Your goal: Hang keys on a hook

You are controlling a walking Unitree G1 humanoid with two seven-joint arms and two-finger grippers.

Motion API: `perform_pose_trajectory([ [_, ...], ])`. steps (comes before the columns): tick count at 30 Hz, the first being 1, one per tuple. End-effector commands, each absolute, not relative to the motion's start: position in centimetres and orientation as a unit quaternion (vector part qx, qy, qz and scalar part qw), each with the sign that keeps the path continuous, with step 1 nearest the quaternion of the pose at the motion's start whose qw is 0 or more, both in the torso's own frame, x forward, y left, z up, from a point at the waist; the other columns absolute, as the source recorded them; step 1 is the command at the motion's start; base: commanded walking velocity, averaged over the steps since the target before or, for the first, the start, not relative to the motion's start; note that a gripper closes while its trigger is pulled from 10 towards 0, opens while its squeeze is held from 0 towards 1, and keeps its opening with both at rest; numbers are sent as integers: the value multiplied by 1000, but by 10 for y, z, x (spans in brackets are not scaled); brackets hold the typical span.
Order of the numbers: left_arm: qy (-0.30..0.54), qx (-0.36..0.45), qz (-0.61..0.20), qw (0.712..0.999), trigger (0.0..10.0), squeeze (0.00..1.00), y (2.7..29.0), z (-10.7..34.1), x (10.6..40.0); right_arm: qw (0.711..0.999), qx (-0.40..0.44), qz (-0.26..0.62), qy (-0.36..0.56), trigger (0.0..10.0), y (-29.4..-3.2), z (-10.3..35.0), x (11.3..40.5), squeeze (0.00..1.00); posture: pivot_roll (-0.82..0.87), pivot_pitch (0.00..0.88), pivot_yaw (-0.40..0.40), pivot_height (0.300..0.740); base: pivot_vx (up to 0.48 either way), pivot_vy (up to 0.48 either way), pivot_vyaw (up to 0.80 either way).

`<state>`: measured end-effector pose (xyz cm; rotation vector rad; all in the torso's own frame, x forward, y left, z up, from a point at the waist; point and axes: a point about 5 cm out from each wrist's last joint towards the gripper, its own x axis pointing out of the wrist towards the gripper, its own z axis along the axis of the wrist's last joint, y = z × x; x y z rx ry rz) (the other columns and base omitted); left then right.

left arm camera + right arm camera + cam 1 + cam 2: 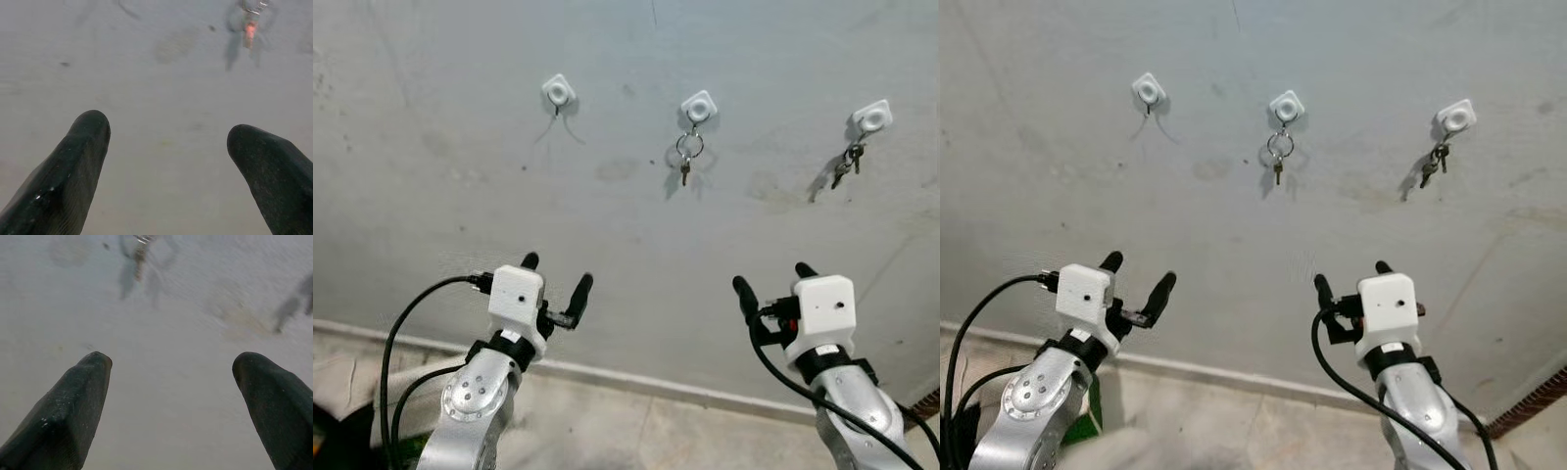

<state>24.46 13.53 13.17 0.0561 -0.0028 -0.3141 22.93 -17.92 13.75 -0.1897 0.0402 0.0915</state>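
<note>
At lower left of my head view the left gripper is raised with fingers spread, holding nothing. Up the wall, the left hook is bare, the middle hook carries keys, the right hook another key bunch. Lower right, the right gripper is likewise spread and empty

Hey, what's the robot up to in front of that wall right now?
It faces a grey wall with three white hooks. The left hook is bare; the middle hook and right hook each carry keys. Both the left gripper and right gripper are raised below the hooks, open and holding nothing.
</note>
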Motion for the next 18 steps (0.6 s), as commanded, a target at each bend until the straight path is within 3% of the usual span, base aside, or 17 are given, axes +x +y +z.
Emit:
perform_pose_trajectory([
  [1,9,32,-148,988,10000,0,141,128,245,995,-86,40,23,10000,-179,138,232,0,22,0,-9,740,0,480,0],
  [5,12,29,-146,989,10000,0,141,124,248,996,-76,30,29,10000,-184,137,237,0,18,0,-7,740,0,427,0],
  [13,28,11,-122,992,10000,0,149,116,256,994,-63,75,41,10000,-172,131,248,0,14,0,10,740,0,0,0],
  [18,29,5,-125,992,10000,0,149,116,265,991,-60,115,43,10000,-160,132,261,0,14,0,19,740,0,0,-622],
])
